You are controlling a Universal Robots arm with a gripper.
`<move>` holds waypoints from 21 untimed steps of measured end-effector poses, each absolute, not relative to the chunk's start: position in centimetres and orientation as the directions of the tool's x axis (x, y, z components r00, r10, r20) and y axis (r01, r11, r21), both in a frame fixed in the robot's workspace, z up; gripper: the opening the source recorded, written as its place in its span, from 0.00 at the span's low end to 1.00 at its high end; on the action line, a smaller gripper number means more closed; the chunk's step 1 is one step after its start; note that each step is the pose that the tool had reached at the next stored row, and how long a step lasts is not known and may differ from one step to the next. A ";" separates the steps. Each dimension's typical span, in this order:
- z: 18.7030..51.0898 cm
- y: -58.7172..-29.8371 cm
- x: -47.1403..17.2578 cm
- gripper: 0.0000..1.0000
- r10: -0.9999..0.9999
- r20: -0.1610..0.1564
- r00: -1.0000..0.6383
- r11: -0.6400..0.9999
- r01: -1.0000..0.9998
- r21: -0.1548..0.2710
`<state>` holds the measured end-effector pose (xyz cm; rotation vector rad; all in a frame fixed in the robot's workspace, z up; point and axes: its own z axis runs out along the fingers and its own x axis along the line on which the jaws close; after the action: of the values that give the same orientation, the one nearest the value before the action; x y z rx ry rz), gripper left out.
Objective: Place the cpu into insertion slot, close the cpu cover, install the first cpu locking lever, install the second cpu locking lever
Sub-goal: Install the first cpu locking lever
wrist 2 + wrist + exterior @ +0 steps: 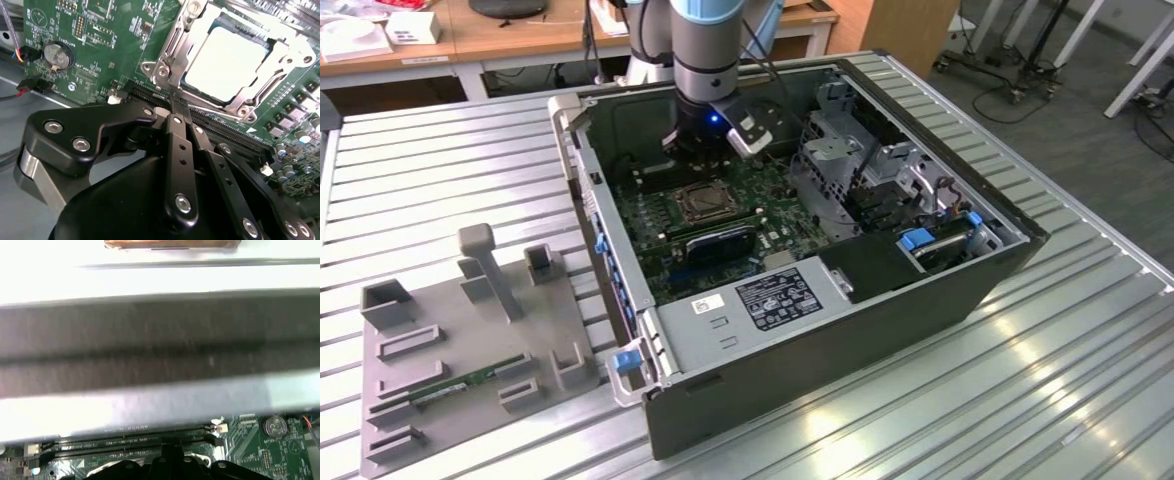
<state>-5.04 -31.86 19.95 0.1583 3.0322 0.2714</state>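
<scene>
The cpu (pixel 227 62) lies flat in its socket on the green motherboard, pale silvery face up. The cpu cover (pixel 169 47), a silvery frame with a cut-out centre, lies down over it, and the chip's face shows through the opening. My gripper (pixel 176 100) is shut. Its two black fingers (pixel 180 150) are pressed together, and their tips stand at the socket's edge, just beside a corner of the cover. In the exterior view the gripper (pixel 703 160) hangs inside the open computer case, just beyond the socket (pixel 702 203).
Steel case walls (pixel 594 180) ring the motherboard. A drive cage (pixel 847 165) stands at the exterior view's right of the socket, with the power supply (pixel 774 295) nearer. A grey fixture (pixel 454 360) with a green memory stick (pixel 454 385) lies outside. A coin battery (pixel 56 54) and memory slots (pixel 130 445) are close by.
</scene>
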 end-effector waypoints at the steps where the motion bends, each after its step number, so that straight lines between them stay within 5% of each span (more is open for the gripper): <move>1: 20.0 -31.7 -5.0 0.11 0.111 -0.083 -0.990 0.979 0.095 0.181; 21: 21.4 -31.0 -5.2 0.11 0.112 -0.083 -0.990 0.978 0.095 0.184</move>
<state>-5.16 -30.96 21.40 0.1584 3.0318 0.2745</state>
